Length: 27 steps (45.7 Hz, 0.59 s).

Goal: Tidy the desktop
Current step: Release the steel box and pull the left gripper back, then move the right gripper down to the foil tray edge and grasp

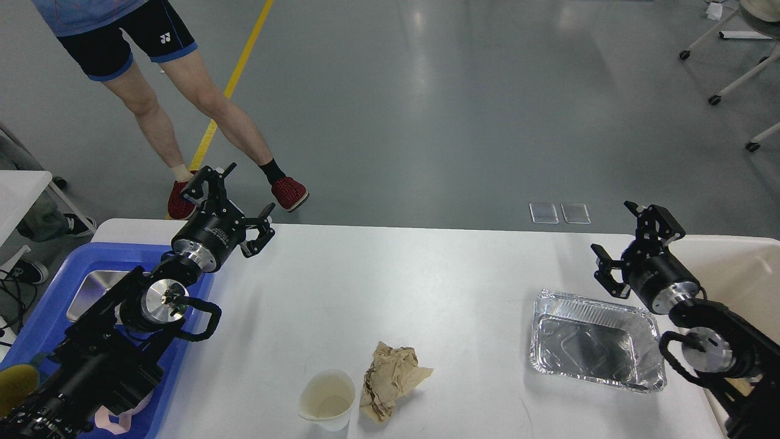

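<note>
Tidying is partly done at best: on the desktop (426, 274) a paper cup (327, 400) and crumpled brown paper (390, 379) lie at the near edge, and a foil tray (596, 347) sits toward the right edge. Both claws hover above it, spread open and empty — left gripper (234, 204) over the far left corner by the blue bin (42, 317), right gripper (631, 244) just beyond the tray.

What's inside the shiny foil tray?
The foil tray on the desktop looks empty: only its bare, shiny bottom shows. The right arm only edges its right rim; its near right corner still shows, bare too.
</note>
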Tool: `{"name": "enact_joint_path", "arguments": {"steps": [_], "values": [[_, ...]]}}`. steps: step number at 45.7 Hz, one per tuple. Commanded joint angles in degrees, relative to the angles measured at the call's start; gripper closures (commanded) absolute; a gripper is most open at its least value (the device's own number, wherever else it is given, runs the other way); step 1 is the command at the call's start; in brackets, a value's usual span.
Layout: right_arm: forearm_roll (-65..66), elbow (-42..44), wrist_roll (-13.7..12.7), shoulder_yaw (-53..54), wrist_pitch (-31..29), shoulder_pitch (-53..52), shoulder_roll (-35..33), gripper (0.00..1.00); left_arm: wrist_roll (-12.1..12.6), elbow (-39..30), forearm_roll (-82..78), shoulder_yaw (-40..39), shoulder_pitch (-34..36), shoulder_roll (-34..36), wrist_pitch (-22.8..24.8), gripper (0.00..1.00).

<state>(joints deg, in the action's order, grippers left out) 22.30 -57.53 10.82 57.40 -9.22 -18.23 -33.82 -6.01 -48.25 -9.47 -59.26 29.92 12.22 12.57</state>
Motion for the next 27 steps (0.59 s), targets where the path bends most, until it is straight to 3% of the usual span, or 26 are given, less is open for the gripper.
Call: {"name": "enact_joint_path", "arguments": {"steps": [1,11,20,27], "values": [[0.5,-10.7,-0.4,-7.4,-0.4,0.6,-14.0,0.00,-0.3,0.0,0.0,0.1,-0.4,-1.1,0.0,0.03],[0.1,-28.5,-0.9,-23.6,-0.9,1.3,-33.2,0.00,-0.2,0.0,0.0,0.2,-1.0,-2.1,-0.1,0.03],[0.8,-34.5,-0.8,-25.1,-1.2,5.6,-45.1,0.00,-0.2,0.2,-0.6,0.7,-1.7,-4.8,-0.2,0.03],[0.8,-39.6,-0.8,-24.6,-6.2,5.1,-56.2,0.00,-0.2,0.2,-0.6,1.9,-2.2,-5.5,-0.2,0.03]]}}
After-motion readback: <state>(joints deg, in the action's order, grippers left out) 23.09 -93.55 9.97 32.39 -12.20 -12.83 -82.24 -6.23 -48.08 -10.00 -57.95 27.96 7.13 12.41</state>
